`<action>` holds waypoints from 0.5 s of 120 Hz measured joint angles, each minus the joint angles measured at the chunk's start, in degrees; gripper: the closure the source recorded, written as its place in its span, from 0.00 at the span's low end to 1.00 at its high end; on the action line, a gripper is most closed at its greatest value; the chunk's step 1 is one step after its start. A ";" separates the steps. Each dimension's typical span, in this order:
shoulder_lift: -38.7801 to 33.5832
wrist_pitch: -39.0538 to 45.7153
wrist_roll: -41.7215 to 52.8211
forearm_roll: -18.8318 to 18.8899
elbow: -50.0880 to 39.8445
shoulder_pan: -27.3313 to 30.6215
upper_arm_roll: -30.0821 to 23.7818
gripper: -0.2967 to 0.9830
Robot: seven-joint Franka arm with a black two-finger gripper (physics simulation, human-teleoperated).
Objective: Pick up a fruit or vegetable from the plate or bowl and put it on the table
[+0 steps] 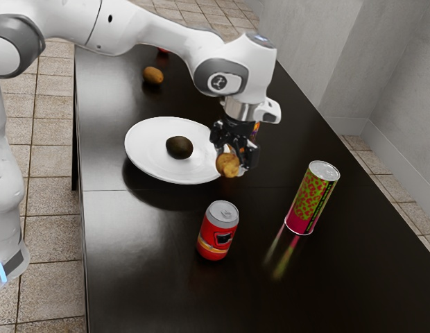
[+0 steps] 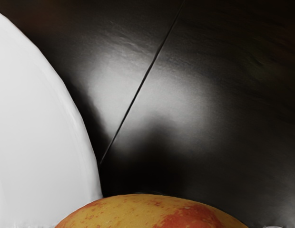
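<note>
Nearest in the exterior view stands a red metal drink can [image 1: 217, 231] with a silver top and a yellow-orange band low on its side, upright on the glossy black table [image 1: 152, 277]. A little farther back, toward the exterior view's right, is a tall cylindrical can [image 1: 312, 198], green with red spots above and bright pink at its base, also upright.

Beyond the red can, the black two-finger claw [image 1: 232, 157] points downward, its fingers closed around a rounded yellow fruit with red blotches [image 1: 227, 165]. The fruit is at the plate's edge, on the exterior view's right; I cannot tell whether it is clear of the rim. In the wrist view its skin is a warm golden yellow, sprinkled with fine reddish-brown flecks, with a broad orange-red patch spreading over one side and a smooth, gently domed upper surface. In the exterior view it looks duller, a brownish yellow with darker marks.

The wide white oval plate [image 1: 147, 154] lies on the table, and on it rests a dark greenish-brown oval fruit [image 1: 179, 147]. Farther back is a golden-brown oval item [image 1: 152, 75] on the table, and beyond that a small red object [image 1: 163, 50], mostly hidden behind the arm.
</note>
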 joint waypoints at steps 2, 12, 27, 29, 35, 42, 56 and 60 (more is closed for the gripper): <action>0.03 0.01 -0.05 0.01 0.02 -0.09 -0.11 0.52; 0.48 0.07 -0.28 0.04 0.06 -0.29 -0.75 0.52; 1.36 0.32 -0.59 0.06 0.34 -0.09 -1.61 0.52; 1.44 0.35 -0.62 0.06 0.41 -0.03 -1.76 0.52; 1.60 0.42 -0.73 0.07 0.69 -0.05 -2.05 0.52; 1.84 0.49 -0.84 0.09 1.02 -0.03 -2.48 0.52; 2.37 0.58 -1.10 0.13 1.69 -0.21 -3.35 0.52; 2.48 0.61 -1.18 0.14 1.72 -0.45 -3.41 0.52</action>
